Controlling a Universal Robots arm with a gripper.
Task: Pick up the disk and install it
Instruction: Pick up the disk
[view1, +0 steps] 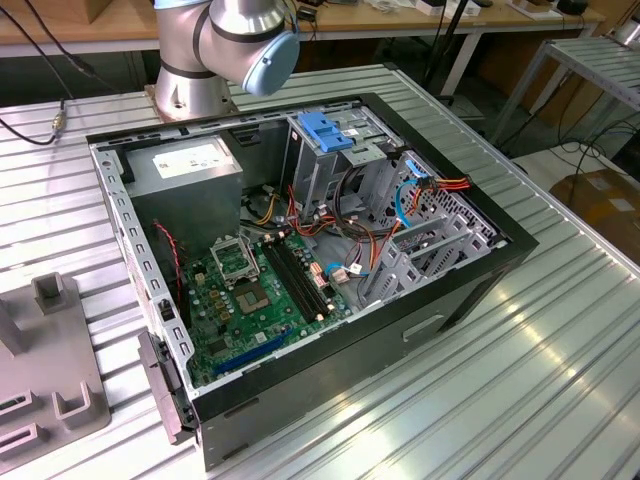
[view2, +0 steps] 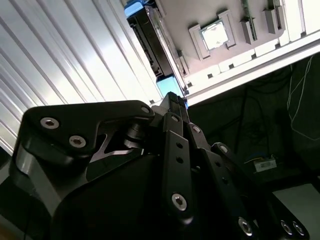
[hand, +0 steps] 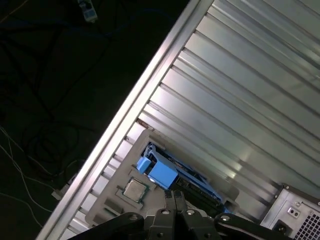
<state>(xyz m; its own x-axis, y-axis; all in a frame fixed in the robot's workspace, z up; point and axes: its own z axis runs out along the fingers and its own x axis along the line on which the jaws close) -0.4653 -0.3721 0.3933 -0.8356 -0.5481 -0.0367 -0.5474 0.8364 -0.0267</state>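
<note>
Blue-railed disk (hand: 162, 172), 1, in grey fixture (hand: 112, 200); 1 tool (hand: 175, 196) near, closed.

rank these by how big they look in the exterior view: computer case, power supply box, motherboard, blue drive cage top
1. computer case
2. motherboard
3. power supply box
4. blue drive cage top
The motherboard seems nearer the camera, so its lead over the power supply box is unsure.
</note>
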